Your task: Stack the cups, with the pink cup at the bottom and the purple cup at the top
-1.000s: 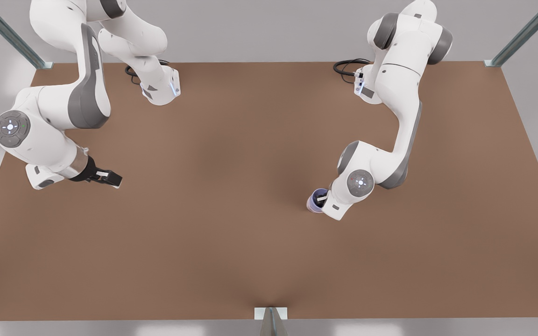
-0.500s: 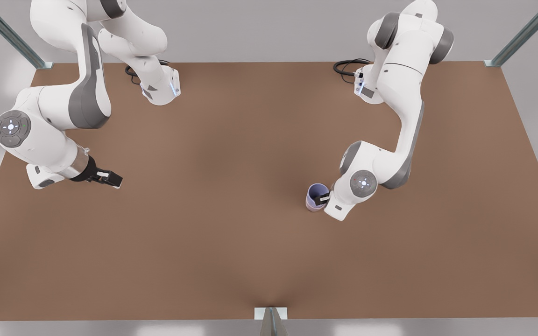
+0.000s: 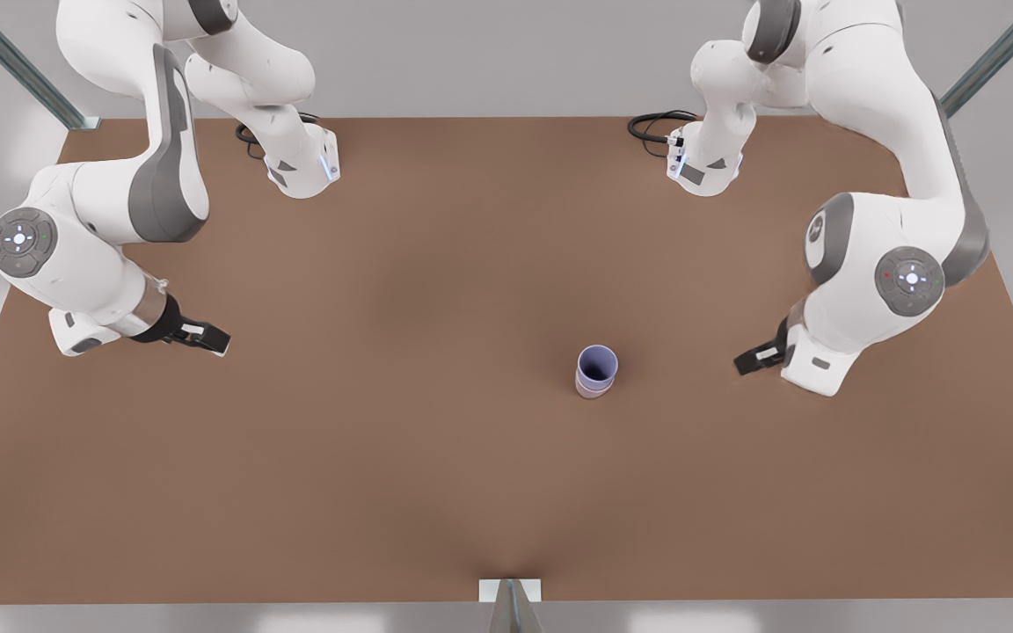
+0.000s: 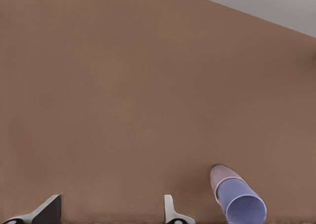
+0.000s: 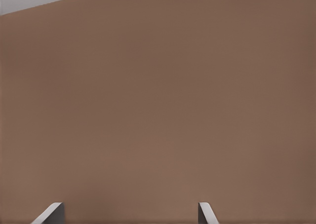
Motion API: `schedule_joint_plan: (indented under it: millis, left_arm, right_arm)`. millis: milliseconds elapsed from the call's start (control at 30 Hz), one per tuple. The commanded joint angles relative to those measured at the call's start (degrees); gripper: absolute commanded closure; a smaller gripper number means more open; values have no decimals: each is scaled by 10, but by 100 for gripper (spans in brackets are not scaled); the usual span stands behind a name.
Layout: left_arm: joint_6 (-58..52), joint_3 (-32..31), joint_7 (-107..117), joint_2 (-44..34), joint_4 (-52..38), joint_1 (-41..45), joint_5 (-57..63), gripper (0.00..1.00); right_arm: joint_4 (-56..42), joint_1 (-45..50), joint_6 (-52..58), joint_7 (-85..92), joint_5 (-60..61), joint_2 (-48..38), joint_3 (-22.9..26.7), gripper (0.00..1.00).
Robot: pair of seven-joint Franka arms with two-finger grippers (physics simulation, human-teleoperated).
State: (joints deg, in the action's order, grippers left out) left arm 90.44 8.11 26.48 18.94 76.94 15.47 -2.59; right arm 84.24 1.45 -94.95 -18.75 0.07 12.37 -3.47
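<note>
Brown table (image 3: 436,457) spreads out under 2 white arms, and the 2 cups stand on it as 1 upright stack, a bit toward the front view's right of the middle. The purple cup (image 3: 598,363) sits nested inside the pink cup (image 3: 593,392), so only a narrow band of pink shows below the lavender wall, and the purple mouth faces up with nothing in it. The left tool (image 3: 751,360) hangs low over the table on the front view's right, well apart from the stack, its tips pointing toward the cups; its fingers (image 4: 170,211) are spread wide and grip nothing. From its wrist view the pink cup (image 4: 223,174) and purple cup (image 4: 242,202) appear just past one fingertip, off to the side of the gap. The right tool (image 3: 203,336) waits far off on the front view's left, low over bare table, its fingers (image 5: 205,213) likewise spread wide with nothing between them.
</note>
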Motion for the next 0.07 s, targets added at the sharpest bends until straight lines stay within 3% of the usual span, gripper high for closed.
schedule_joint_plan:
  millis: [0,33]
  left_arm:
    - [-52,4,-264,-23,23,0,8,0]
    - [-53,4,-264,-22,23,1,7,0]
  right_arm:
    - [0,0,-3,-2,0,-1,0,0]
    - [0,0,-3,-1,0,-1,0,0]
